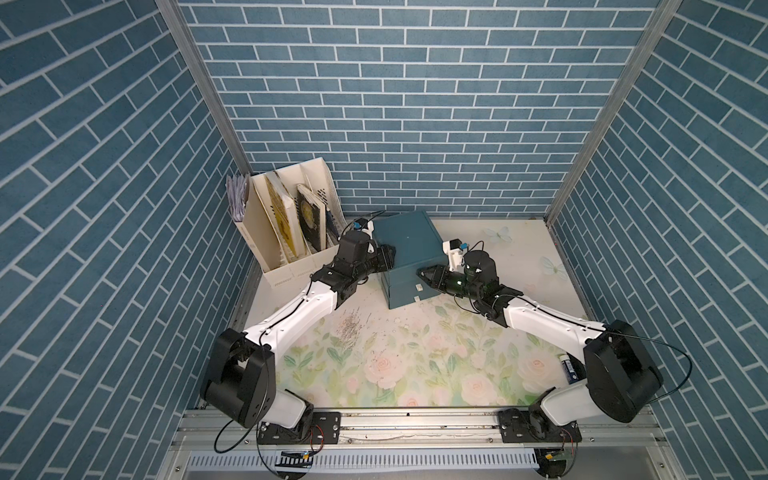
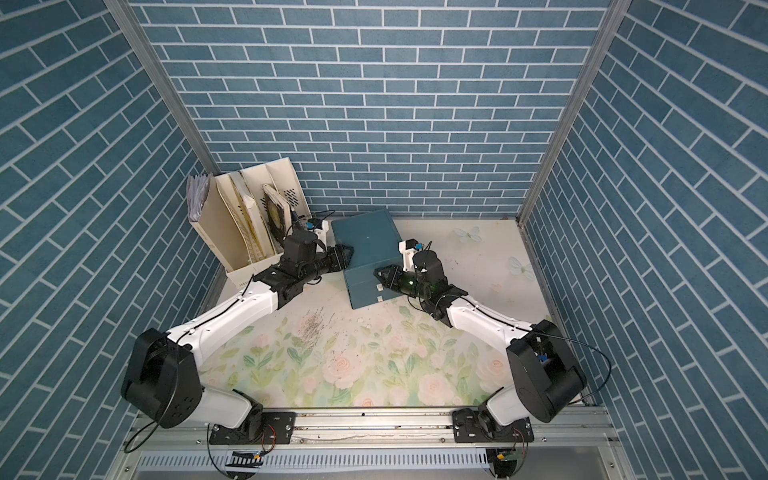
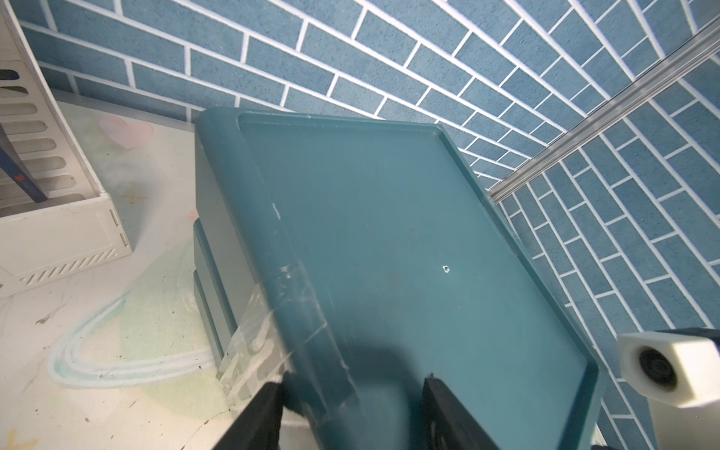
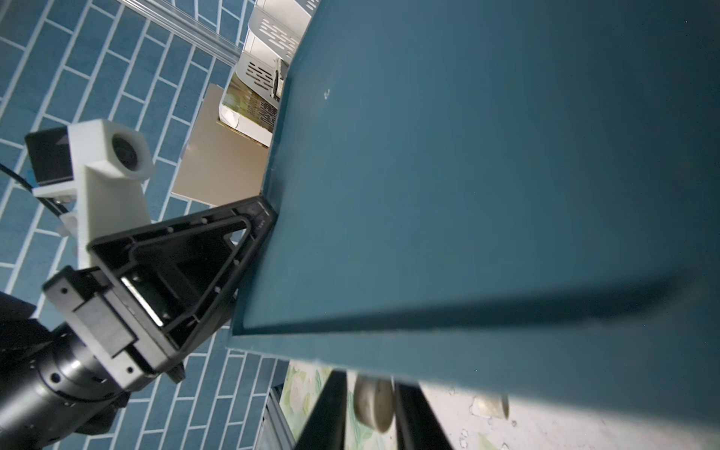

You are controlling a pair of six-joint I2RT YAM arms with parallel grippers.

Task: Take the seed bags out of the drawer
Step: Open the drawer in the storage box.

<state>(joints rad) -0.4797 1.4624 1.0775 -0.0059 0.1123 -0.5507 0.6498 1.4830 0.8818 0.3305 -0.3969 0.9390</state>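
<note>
The left end effector (image 3: 352,385) is clamping the teal cabinet (image 3: 389,233) by its side rim. The right end effector (image 4: 370,380) is straddling the knob (image 4: 374,405) of the closed top drawer (image 1: 399,280), grip unclear. The drawer is facing the counter's (image 1: 415,353) front edge.

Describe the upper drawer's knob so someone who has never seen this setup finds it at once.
Find the teal cabinet on the flowered mat by the back wall, beside the cream file holder. Three small white knobs sit stacked on its front. Yours is the top knob, between the fingers of the right gripper; the two lower knobs lie nearer the mat.
</note>
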